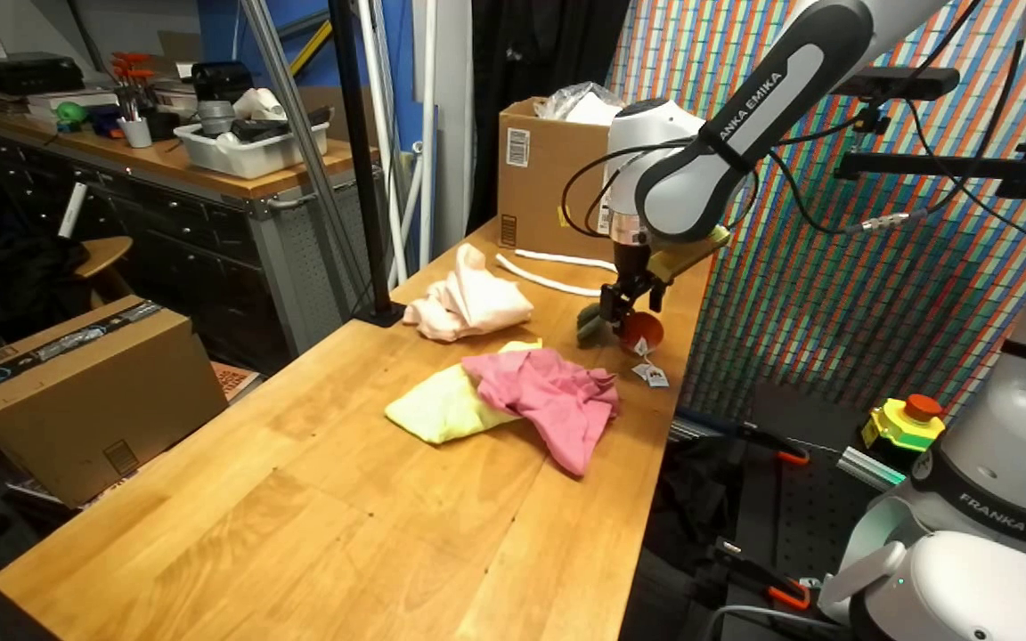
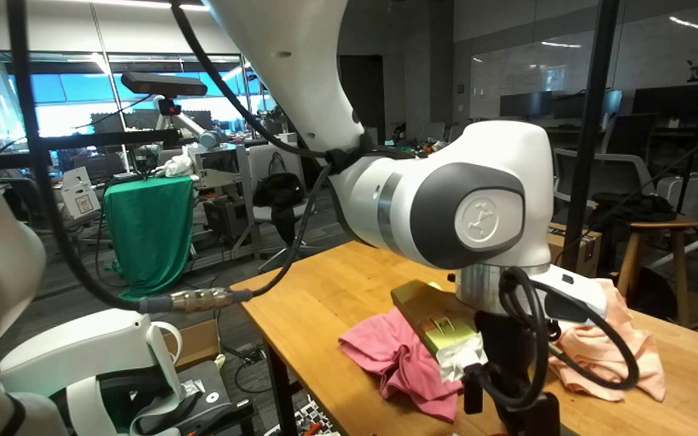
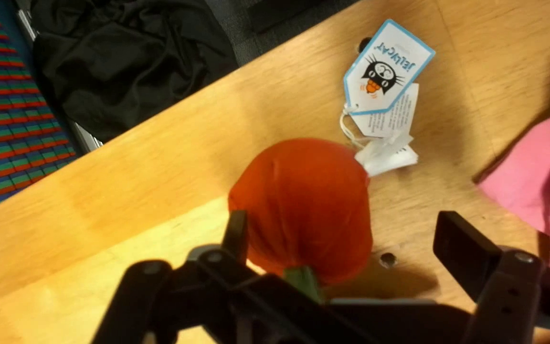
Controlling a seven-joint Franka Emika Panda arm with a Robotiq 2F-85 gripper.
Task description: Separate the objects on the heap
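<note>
While a brown cardboard box with black patterned tape (image 1: 103, 405) stands at the far left of the frame in an exterior view, a white plastic bin full of mixed gear (image 1: 241, 160) shows in the upper left. On the long wooden table (image 1: 299, 499), just left of centre, a bunched pale peach cloth (image 1: 477, 303) lies near the upper edge of a flatter pale yellow cloth (image 1: 442, 409); farther right, a crumpled pink-red cloth (image 1: 557, 401) covers part of the yellow one. Peach and pink-red cloths appear in both exterior views. Towards the upper centre, two curved white strips (image 1: 566, 259) lie in front of a tall brown cardboard box with a white label (image 1: 553, 196). Right of centre, a dark green soft piece (image 1: 591, 328) rests just beside the black two-fingered gripper (image 3: 343, 227). Seen in the wrist view, its fingers are spread wide: the one on the left overlaps the edge of a round orange-red fabric object (image 3: 303, 205), contact unclear, while wood shows between that object and the other finger. Up and to its right are white paper tags (image 3: 389, 71), the top one blue-edged with a black cat's face. At the right of the frame in an exterior view sits a yellow box with a red push button (image 1: 905, 427).
</note>
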